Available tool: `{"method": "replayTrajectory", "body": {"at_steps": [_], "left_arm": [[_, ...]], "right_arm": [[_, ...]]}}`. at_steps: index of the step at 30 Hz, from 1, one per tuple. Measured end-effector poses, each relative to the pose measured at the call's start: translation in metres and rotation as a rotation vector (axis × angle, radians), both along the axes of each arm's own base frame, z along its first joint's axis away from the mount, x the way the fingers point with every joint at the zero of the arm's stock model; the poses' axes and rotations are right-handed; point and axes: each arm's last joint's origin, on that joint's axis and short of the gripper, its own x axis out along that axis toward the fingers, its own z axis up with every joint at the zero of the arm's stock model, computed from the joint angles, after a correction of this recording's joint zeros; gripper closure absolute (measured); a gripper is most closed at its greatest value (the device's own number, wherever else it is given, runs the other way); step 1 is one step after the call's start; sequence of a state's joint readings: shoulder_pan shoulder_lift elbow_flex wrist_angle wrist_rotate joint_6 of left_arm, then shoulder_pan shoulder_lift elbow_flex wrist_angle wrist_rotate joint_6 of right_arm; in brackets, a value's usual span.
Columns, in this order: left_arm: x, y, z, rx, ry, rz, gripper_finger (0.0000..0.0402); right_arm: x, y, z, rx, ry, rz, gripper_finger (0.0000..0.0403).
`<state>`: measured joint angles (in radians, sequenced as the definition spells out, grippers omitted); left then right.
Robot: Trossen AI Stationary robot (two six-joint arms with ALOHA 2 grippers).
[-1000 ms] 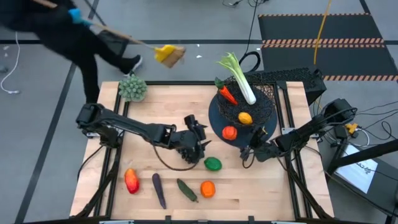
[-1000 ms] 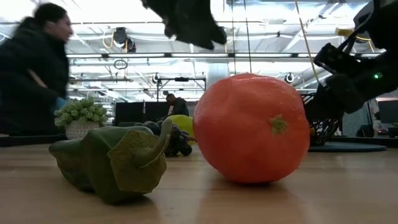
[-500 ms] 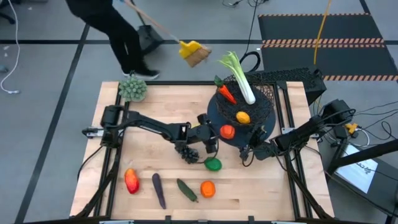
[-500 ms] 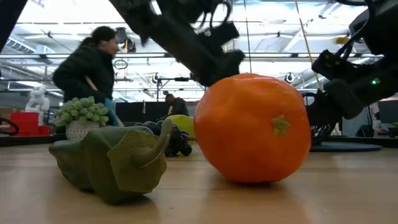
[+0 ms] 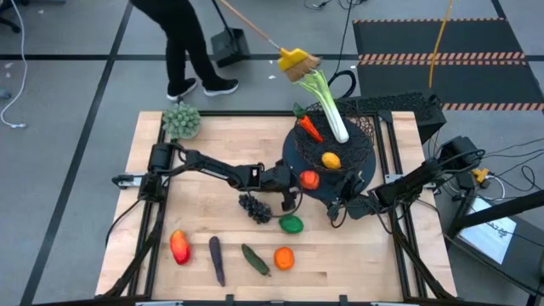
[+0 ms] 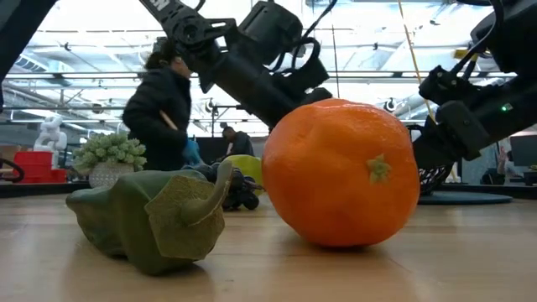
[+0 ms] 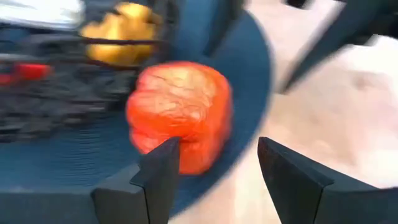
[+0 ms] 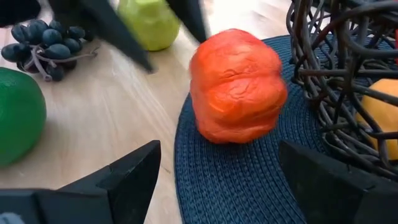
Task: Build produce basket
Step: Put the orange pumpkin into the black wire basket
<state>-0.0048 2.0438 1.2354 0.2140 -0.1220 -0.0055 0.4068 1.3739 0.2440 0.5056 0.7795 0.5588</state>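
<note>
The black wire basket [image 5: 340, 144] stands on its round dark disc [image 5: 293, 161] and holds a leek [image 5: 327, 106], a carrot [image 5: 310, 129] and a lemon [image 5: 331, 160]. A red tomato [image 5: 309, 179] sits on the disc's near edge, outside the mesh. My left gripper [image 5: 294, 186] is open, and the tomato [image 7: 180, 115] is just ahead of its fingertips; I cannot tell whether they touch it. My right gripper [image 5: 338, 211] is open and empty, near the disc's near right side, facing the tomato [image 8: 236, 87]. Grapes [image 5: 255, 206] and a lime [image 5: 291, 224] lie on the table.
A red pepper [image 5: 179, 246], eggplant [image 5: 217, 259], cucumber [image 5: 255, 259] and orange [image 5: 284, 257] lie along the near edge. A yellow-green fruit [image 8: 149, 25] lies beside the grapes. A bushy clump [image 5: 181, 121] stands at the far left corner. A person [image 5: 183, 38] sweeps beyond the table.
My left gripper has gone from above the grapes toward the table's right edge, up to the tomato on the disc. The grapes now lie uncovered on the table. The person with the broom has walked toward the right behind the table.
</note>
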Motion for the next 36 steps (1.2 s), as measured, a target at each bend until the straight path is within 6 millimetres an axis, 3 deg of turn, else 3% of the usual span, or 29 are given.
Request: {"method": "replayTrajectory", "body": {"at_steps": [7,11,18,29,36], "left_arm": [[0.002,-0.018,0.004,-0.075,-0.043,-0.153,0.0183],[-0.001,-0.028,0.011,-0.021,-0.032,-0.214,0.0183],[-0.010,-0.022,0.036,0.089,-0.033,-0.038,0.0183],[0.000,-0.008,0.004,0.037,-0.012,0.026,0.0183],[0.002,-0.008,-0.001,0.040,-0.018,0.025,0.0183]], "right_arm": [[0.001,0.001,0.000,-0.006,0.012,0.033,0.0085],[0.000,0.001,0.000,0.006,0.024,0.057,0.0085],[0.001,0.004,-0.001,0.046,0.048,0.120,0.0085],[-0.001,0.013,-0.002,0.208,0.044,0.205,0.0085],[-0.002,0.015,-0.002,0.195,0.022,0.165,0.0085]]}}
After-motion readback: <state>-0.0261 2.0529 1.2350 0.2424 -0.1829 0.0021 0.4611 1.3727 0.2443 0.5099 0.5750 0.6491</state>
